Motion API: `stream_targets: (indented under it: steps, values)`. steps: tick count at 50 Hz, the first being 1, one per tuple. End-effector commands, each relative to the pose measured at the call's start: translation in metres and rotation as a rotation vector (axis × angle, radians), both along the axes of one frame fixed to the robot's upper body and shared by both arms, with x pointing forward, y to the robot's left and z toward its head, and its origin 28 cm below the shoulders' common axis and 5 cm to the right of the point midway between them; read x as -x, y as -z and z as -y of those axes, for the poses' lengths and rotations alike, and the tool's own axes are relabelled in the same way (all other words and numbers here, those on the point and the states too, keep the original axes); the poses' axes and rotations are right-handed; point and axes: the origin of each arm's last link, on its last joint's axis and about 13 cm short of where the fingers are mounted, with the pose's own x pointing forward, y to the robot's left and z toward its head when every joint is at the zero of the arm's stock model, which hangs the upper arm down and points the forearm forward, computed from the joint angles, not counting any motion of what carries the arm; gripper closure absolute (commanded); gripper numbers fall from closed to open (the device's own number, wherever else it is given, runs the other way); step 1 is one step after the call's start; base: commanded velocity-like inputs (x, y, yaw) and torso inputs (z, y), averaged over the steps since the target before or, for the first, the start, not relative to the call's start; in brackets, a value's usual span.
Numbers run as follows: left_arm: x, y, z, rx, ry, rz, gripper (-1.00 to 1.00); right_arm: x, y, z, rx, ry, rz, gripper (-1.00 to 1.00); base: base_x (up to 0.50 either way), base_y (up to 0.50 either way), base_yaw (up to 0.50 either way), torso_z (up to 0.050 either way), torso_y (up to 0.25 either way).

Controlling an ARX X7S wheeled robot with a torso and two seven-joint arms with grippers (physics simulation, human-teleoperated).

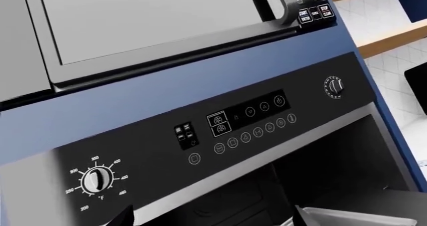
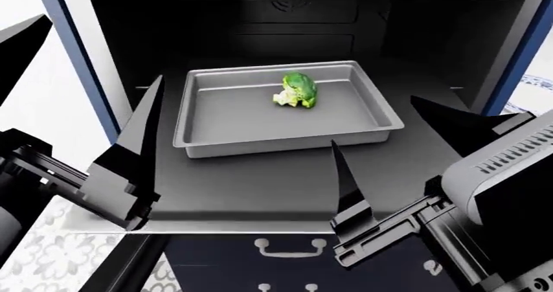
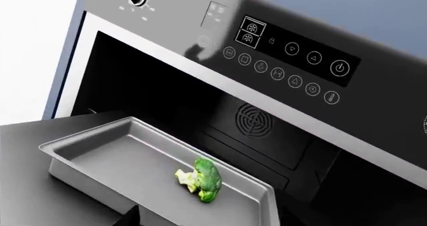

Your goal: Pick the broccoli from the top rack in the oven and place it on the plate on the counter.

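We have lifted nothing yet: the small dark green broccoli floret [image 2: 298, 90] lies in the shiny silver baking tray [image 2: 225, 117] on the pulled-out dark grey rack [image 2: 259, 182], far of both empty, spread-jawed grippers, left gripper [image 2: 138, 143] and right gripper [image 2: 393, 149]. Grasping and plating remain.

In the head view both black, angular arms reach forward at about the same height. The left pincer [image 2: 78, 91] holds its two tapered dark fingers wide apart, empty. The right pincer [image 2: 393, 133] is likewise spread open, holding nothing.
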Motion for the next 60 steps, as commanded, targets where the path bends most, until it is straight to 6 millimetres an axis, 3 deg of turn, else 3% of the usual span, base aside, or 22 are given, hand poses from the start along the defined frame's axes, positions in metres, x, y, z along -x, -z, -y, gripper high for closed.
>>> stream_targets:
  steps: [1, 22, 27, 31, 40, 60]
  values:
    - [0.000, 0.000, 0.000, 0.001, -0.002, 0.002, -1.00, 0.000, 0.000, 0.000, -0.007, 0.002, 0.001, -1.00, 0.16, 0.00, 0.00, 0.000, 0.000]
    - [0.000, 0.001, 0.000, 0.002, -0.002, 0.002, -1.00, -0.003, 0.000, 0.001, -0.013, -0.005, -0.005, -1.00, 0.00, 0.00, 0.00, 0.000, 0.000]
    - [0.000, 0.000, 0.000, 0.004, 0.001, 0.002, -1.00, -0.004, -0.013, 0.001, 0.001, -0.018, -0.003, -1.00, 0.00, 0.00, 0.00, 0.000, 0.000]
    - [0.000, -0.001, 0.000, 0.006, 0.005, 0.001, -1.00, -0.016, -0.035, 0.002, 0.039, -0.033, -0.019, -1.00, 0.00, 0.00, 0.00, 0.000, 0.000]
    - [-0.001, -0.001, -0.001, 0.011, 0.005, -0.009, -1.00, -0.055, -0.062, 0.003, 0.065, -0.075, -0.103, -1.00, 0.00, 0.00, 0.00, 0.000, 0.000]
    - [0.000, -0.001, -0.001, 0.011, 0.017, -0.011, -1.00, -0.132, -0.073, 0.007, 0.043, -0.084, -0.304, -1.00, 0.00, 0.00, 0.00, 0.000, 0.000]
